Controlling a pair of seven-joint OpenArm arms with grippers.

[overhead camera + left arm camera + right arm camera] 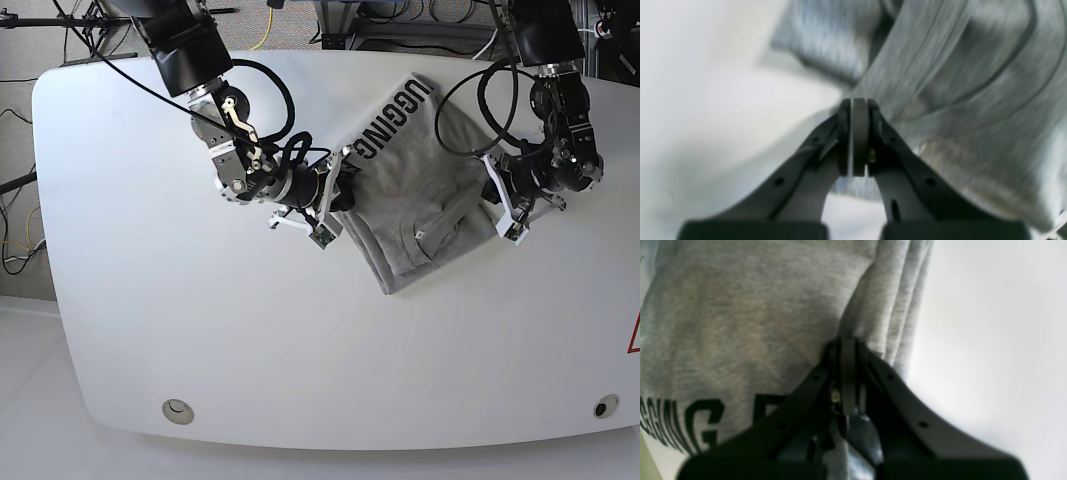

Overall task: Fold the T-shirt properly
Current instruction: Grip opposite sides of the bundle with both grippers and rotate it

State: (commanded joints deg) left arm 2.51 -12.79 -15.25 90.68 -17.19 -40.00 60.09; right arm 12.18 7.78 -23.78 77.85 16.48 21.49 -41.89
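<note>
While both arms reached inward over the white table (130,300), the left gripper (858,103) and right gripper (846,341) each clamped the crumpled heather-grey cotton T-shirt (420,200), at its three and nine o'clock edges; lettering partly hidden.

Black "UGGING" on T-shirt (420,170), start hidden
</note>
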